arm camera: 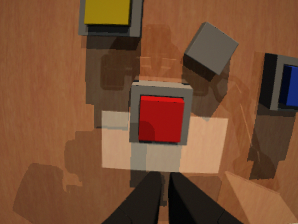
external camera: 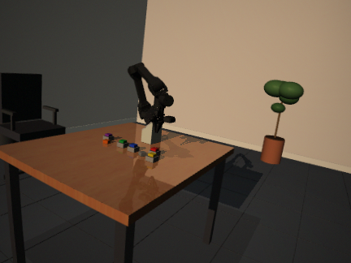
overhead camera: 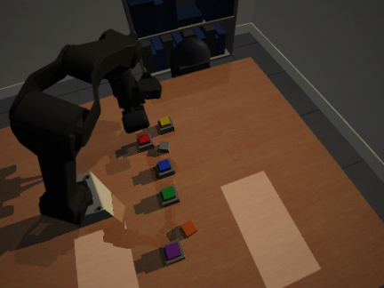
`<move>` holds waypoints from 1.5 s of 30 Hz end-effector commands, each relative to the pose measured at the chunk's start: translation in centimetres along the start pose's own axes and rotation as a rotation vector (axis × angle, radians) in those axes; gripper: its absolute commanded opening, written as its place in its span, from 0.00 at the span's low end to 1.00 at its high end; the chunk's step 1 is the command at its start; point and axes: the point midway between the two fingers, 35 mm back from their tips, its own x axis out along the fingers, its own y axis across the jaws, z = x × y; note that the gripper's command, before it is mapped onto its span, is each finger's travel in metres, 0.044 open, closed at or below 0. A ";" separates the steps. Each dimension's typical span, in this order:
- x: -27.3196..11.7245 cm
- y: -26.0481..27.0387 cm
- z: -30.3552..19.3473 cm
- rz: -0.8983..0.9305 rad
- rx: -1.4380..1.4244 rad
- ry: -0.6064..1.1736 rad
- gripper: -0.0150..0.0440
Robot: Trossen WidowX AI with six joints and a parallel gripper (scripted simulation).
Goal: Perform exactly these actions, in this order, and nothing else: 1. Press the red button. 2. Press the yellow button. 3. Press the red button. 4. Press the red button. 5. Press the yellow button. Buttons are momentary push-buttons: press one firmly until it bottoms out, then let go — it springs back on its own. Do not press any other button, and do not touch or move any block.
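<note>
While the gripper (arm camera: 162,185) hangs above the table with fingers pressed together and nothing between them, the red button (arm camera: 161,117) sits at centre of the wrist view, untouched right now. Yellow button (arm camera: 107,3) is upper left, grey block (arm camera: 210,47) upper right, blue button (arm camera: 292,86) at right edge. Progress can't be read from the buttons; judging by position, a red press is either coming or just finished, with yellow presses likely remaining.
</note>
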 end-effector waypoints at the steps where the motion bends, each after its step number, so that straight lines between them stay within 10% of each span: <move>1: -0.2 0.6 1.1 -0.001 0.005 0.008 0.29; 10: -0.1 4.0 8.2 -0.003 0.007 0.004 0.29; 18: 6.1 4.0 8.4 -0.005 0.007 0.003 0.29; 45: 9.6 4.0 8.3 -0.006 0.008 0.003 0.29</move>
